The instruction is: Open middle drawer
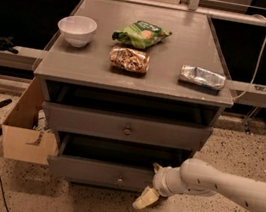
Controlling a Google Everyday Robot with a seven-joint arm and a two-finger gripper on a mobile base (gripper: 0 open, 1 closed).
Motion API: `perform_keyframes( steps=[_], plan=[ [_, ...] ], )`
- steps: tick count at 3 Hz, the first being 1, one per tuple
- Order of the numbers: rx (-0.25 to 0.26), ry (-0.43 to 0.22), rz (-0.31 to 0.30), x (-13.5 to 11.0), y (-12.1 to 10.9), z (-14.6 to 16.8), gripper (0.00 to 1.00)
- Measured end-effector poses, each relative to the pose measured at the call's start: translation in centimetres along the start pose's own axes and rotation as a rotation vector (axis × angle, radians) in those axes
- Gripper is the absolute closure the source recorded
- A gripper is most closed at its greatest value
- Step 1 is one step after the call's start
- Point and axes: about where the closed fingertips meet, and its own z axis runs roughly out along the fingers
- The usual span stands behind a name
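Grey middle drawer (96,172) – round knob – partly out, gripper (151,188) beside it.
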Motion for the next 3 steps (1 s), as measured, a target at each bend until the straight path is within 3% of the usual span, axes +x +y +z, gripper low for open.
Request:
perform_keyframes(
  steps=[1,2,3],
  plan=[
    [0.011,0.004,0.016,0.97,-1.43,1.91,0.0],
    [0.012,0.004,0.018,1.0,-1.56,2.01,0.16],
    [0.012,0.004,0.018,0.85,-1.54,1.81,0.47]
  ],
)
